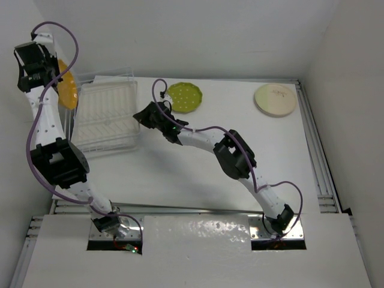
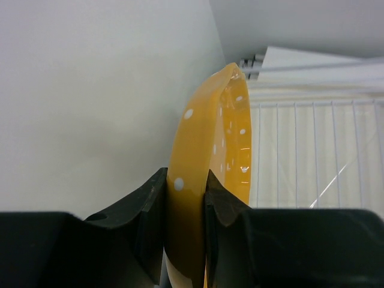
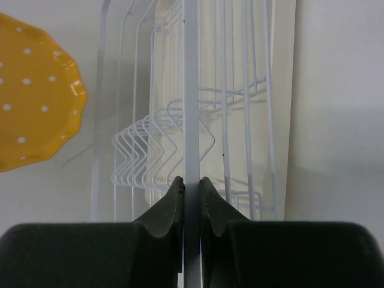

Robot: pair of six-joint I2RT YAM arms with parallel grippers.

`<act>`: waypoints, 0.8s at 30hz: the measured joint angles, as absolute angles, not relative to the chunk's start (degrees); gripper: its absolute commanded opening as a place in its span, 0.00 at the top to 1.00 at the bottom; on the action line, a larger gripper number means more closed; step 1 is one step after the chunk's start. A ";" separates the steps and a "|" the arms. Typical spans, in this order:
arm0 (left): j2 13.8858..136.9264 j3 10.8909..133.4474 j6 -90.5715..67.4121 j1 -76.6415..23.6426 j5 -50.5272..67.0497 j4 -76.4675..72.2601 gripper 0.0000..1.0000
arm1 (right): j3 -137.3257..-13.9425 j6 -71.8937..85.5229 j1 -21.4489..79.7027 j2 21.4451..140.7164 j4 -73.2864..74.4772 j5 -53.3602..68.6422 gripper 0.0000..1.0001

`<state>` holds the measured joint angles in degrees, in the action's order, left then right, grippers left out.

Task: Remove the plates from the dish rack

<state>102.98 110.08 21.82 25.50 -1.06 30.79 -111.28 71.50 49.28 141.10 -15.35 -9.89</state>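
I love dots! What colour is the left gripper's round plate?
Orange-yellow plate with white dots; left wrist view.

You look down from high at the near edge on the whole table. Your left wrist camera hugs the orange plate; your right, close along the dish rack, shares it.

Left arm, at left edge of dish rack: white links, rows of small dark dots, bulky black joint housings. Right arm, right of dish rack: same white links, black joints. Thin purple cable loops along each arm. Bases on shiny metal plates, nearer than dish rack; tiny green and red lights by left base. Left tool, right tool: matte black fingers, curved tapered tips.
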 measured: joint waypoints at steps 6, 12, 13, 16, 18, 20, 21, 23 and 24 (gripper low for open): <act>102.98 119.09 17.89 25.50 -1.43 33.19 1.00 | -115.39 74.67 50.15 141.84 -13.89 -14.41 1.00; 102.96 122.08 16.01 25.52 -1.17 33.95 1.00 | -116.62 77.80 50.50 141.86 -14.66 -18.02 1.00; 102.96 122.08 15.94 25.52 -1.15 34.57 1.00 | -116.62 78.37 50.50 141.86 -14.46 -18.24 1.00; 102.96 122.04 15.90 25.58 -1.13 36.95 1.00 | -116.62 80.44 50.61 141.93 -14.57 -19.81 1.00; 102.96 121.97 15.73 25.58 -0.89 37.98 1.00 | -117.05 81.12 50.68 142.41 -14.81 -20.53 1.00; 102.96 121.93 15.16 25.61 -0.01 38.92 1.00 | -117.32 81.36 50.83 142.98 -15.07 -20.82 1.00; 102.96 121.91 14.83 25.61 0.60 39.31 1.00 | -117.30 81.52 50.89 143.20 -15.05 -20.97 0.99; 102.96 121.89 13.96 25.61 2.02 40.10 1.00 | -116.88 81.87 51.13 143.35 -15.05 -21.28 0.89; 102.96 121.84 13.47 25.61 2.90 40.29 1.00 | -116.46 82.08 51.16 143.35 -15.09 -21.47 0.81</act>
